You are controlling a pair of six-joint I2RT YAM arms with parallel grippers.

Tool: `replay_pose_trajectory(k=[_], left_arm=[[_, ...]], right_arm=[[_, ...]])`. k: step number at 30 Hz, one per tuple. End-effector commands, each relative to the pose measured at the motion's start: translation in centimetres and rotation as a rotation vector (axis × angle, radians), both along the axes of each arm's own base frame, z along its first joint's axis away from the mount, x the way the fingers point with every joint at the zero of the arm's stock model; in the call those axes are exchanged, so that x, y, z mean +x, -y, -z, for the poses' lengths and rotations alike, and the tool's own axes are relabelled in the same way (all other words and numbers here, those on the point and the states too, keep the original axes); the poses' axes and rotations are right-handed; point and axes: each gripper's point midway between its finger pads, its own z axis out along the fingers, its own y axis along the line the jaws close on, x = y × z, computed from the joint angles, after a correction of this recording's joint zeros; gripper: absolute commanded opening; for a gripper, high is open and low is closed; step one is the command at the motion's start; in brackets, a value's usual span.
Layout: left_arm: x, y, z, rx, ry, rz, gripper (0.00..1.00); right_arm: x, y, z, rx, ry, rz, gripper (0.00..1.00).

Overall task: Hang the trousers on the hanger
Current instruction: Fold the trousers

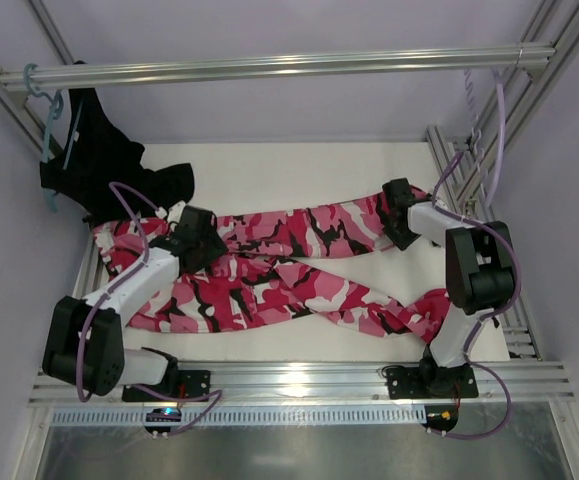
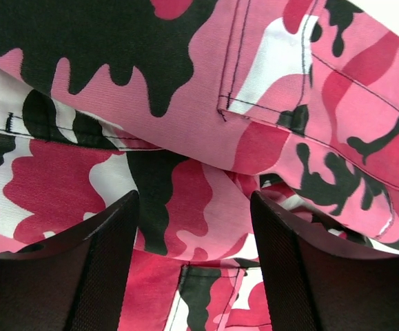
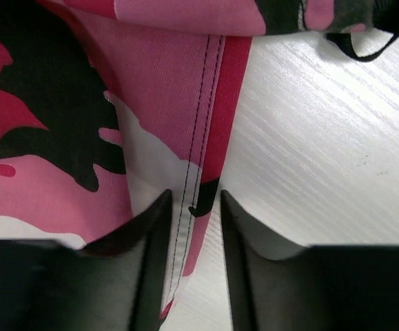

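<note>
Across the white surface point(image 1: 289, 175) the trousers point(image 1: 269, 290) lie flat, legs spread apart. The left hand point(image 2: 193, 207) sits over their left end, fingers wide apart. The right hand point(image 3: 193, 200) straddles a stitched edge at the upper right end; it does not pinch the cloth yet.

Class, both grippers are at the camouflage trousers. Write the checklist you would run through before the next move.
1. The left gripper is open above the trousers: ok.
2. The right gripper straddles their stitched edge: ok.
3. The right gripper holds fabric firmly: not ok.
4. The trouser legs lie uncrossed: ok.
5. The black garment is clear of the trousers: cannot tell.
</note>
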Motion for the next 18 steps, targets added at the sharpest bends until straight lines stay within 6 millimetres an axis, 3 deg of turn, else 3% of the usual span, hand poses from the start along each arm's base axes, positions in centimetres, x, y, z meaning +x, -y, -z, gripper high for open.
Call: replay_pose_trajectory(k=[1, 3, 4, 9, 11, 16, 17, 18], left_arm=[[0.9, -0.2, 0.1, 0.005, 0.026, -0.029, 0.63], [0.8, -0.6, 0.6, 0.030, 0.010, -0.038, 0.55], [0.8, -0.9, 0.8, 0.045, 0.007, -0.047, 0.53], [0.6, -1.7, 2.1, 0.094, -0.033, -0.054, 0.25], [0.3, -2.1, 2.6, 0.116, -0.055, -0.062, 0.20], [0.1, -4.8, 2.1, 0.196, -0.063, -0.127, 0.15], [-0.1, -5.1, 2.1, 0.207, -0.069, -0.130, 0.15], [-0.1, -5.5, 2.0, 0.215, -0.070, -0.135, 0.15]], right_arm=[[-1.8, 0.3, 1.1, -0.033, -0.144, 0.037, 0.31], [-2.6, 0.7, 0.9, -0.051, -0.178, 0.043, 0.21], [-2.8, 0.6, 0.5, -0.051, -0.168, 0.037, 0.04], [-4.6, 0.9, -0.6, -0.100, -0.172, 0.009, 0.04], [-5.2, 0.6, -1.5, -0.109, -0.157, 0.000, 0.04], [-8.6, 0.0, -1.4, -0.107, -0.197, -0.041, 0.04], [-8.8, -0.1, -1.4, -0.101, -0.203, -0.069, 0.07], [-8.8, 0.1, -2.1, -0.104, -0.181, -0.087, 0.24]])
